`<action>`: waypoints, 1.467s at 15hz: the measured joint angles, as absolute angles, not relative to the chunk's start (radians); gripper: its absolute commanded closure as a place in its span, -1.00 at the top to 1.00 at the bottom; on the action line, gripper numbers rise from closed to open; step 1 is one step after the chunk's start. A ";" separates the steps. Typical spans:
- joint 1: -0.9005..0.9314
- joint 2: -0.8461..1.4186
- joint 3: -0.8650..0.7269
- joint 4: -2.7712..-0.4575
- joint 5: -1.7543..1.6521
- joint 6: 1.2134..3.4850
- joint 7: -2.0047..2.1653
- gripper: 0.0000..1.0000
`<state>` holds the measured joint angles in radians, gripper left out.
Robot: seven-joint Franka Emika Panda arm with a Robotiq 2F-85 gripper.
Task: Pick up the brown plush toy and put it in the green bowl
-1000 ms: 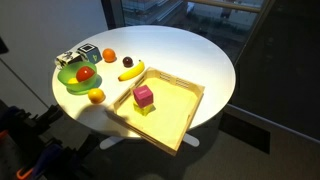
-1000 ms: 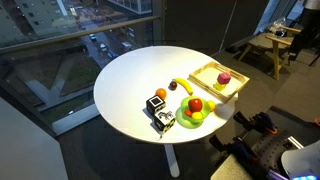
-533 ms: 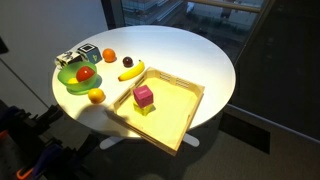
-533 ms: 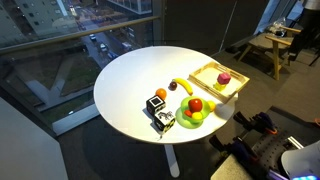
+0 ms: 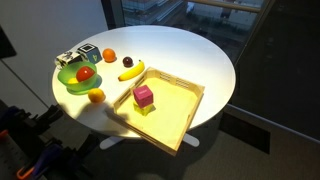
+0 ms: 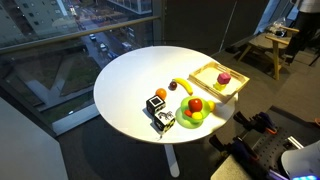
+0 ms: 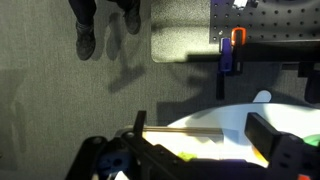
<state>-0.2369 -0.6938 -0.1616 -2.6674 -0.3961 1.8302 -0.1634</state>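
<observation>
Spotter: Plush first. The brown plush toy [image 5: 127,62] shows only as a small dark lump at the far tip of the banana [image 5: 132,71]. It is just beside or touching the banana; it is too small to tell which. I'd judge it light, soft and round, so pinch it across the middle from above and keep your fingers clear of the banana.

Second: And the drop?

Spotter: Your green bowl [image 5: 66,84] lies left of the toy, at the table's left edge, with a red fruit [image 5: 86,72] in it. Release low, because a light toy could roll off that fruit.

Second: Where's the gripper?

Spotter: In the wrist view your gripper [image 7: 205,150] has its jaws spread wide with nothing between them. It looks down past the table edge at carpet.

Second: Surface?

Spotter: The round white table [image 5: 190,55] looks smooth, so a nudged toy may slide. A wooden tray [image 5: 178,122] fills the near right. Dark window glass stands beyond the far side.
</observation>
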 measured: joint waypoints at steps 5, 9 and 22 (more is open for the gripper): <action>-0.191 -0.625 -0.161 -2.656 -0.378 1.849 -0.156 1.00; -0.153 -0.555 -0.158 -2.624 -0.337 1.891 -0.154 1.00; -0.090 -0.281 -0.107 -2.446 -0.178 2.103 -0.114 1.00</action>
